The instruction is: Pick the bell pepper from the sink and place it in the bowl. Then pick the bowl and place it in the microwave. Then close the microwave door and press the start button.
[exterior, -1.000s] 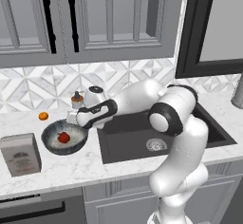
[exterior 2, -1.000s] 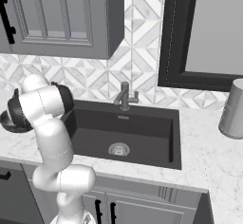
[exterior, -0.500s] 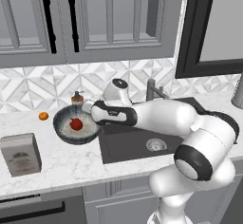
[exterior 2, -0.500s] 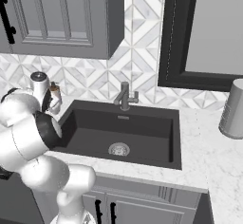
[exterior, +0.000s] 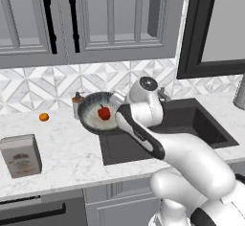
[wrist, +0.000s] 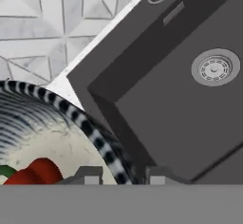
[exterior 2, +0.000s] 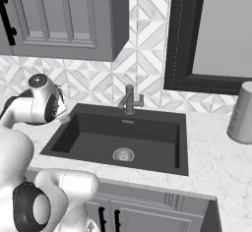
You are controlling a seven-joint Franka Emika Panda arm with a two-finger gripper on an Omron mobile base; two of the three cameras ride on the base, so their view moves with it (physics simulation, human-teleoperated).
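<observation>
The speckled blue-grey bowl [exterior: 94,116] hangs tilted above the counter at the sink's left edge. Its pale inside faces the left base camera. The red bell pepper [exterior: 104,113] lies inside it, and shows in the hand view as the pepper [wrist: 37,173] at the lower left. My gripper [wrist: 123,176] is shut on the bowl's striped rim [wrist: 95,135], one fingertip on each side. The dark sink [exterior 2: 147,132] with its silver drain [wrist: 215,68] lies just right of the bowl. The window [exterior: 213,26] is the black-framed grey panel on the wall right of the sink.
A small orange fruit [exterior: 43,117] and a grey carton [exterior: 20,155] sit on the counter left of the bowl. A small bottle [exterior: 76,102] stands behind the bowl. The faucet [exterior 2: 129,99] rises at the sink's back. A grey canister [exterior 2: 242,114] stands far right. Cabinets hang overhead.
The bowl with the pepper has come up off the counter and moved right towards the sink, tilting as it went. The arm has swung round with it.
</observation>
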